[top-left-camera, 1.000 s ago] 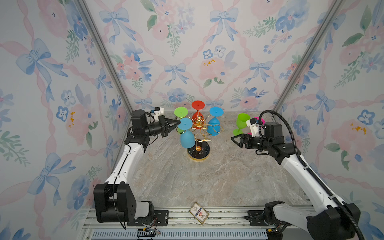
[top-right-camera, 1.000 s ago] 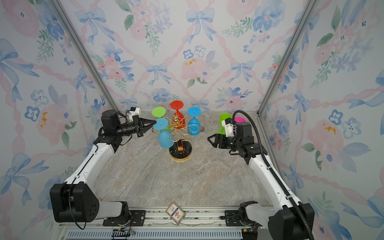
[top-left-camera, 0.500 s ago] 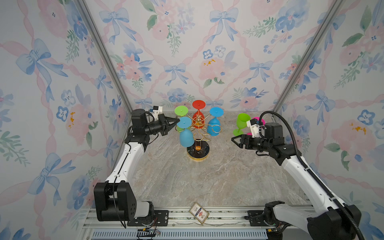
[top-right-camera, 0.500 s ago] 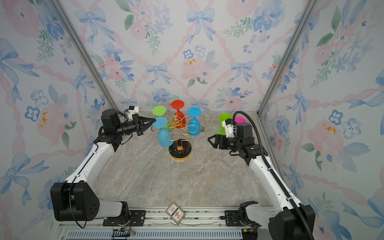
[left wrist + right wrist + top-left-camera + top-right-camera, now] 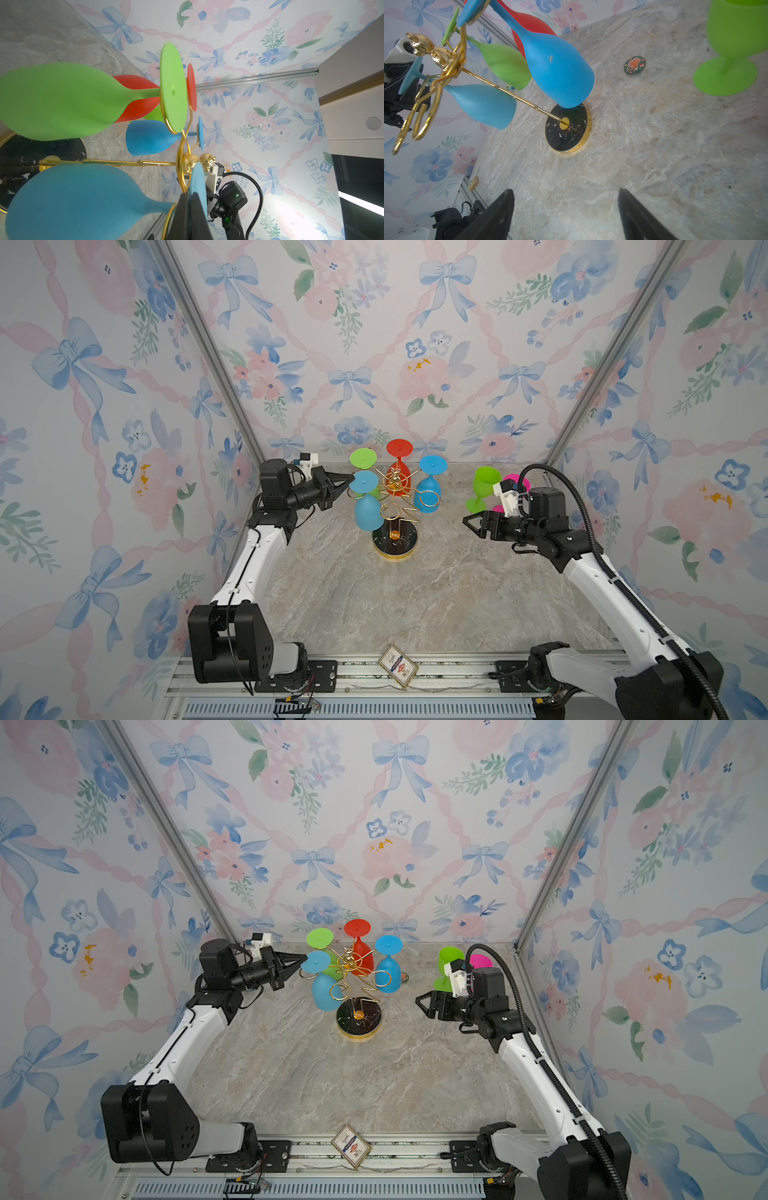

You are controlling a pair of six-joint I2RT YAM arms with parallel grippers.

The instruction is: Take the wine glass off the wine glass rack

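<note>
The gold wine glass rack point(image 5: 395, 485) stands on its round black base point(image 5: 394, 542) at the back middle in both top views. Upside down on its near-left arm hangs a blue wine glass point(image 5: 368, 514) point(image 5: 72, 203). My left gripper point(image 5: 351, 486) point(image 5: 189, 195) is shut on that glass's flat foot point(image 5: 197, 180), beside a gold loop. My right gripper point(image 5: 467, 522) point(image 5: 564, 192) hovers open and holds nothing, to the right of the rack and apart from it.
A green glass point(image 5: 363, 458), a red glass point(image 5: 399, 448) and a second blue glass point(image 5: 428, 497) also hang on the rack. A green glass point(image 5: 484, 485) and a pink glass point(image 5: 515, 482) stand behind the right gripper. A small round sticker point(image 5: 634, 64) lies nearby.
The left gripper and the blue glass it holds have shifted slightly left, away from the rack's centre. The right arm has not moved.
</note>
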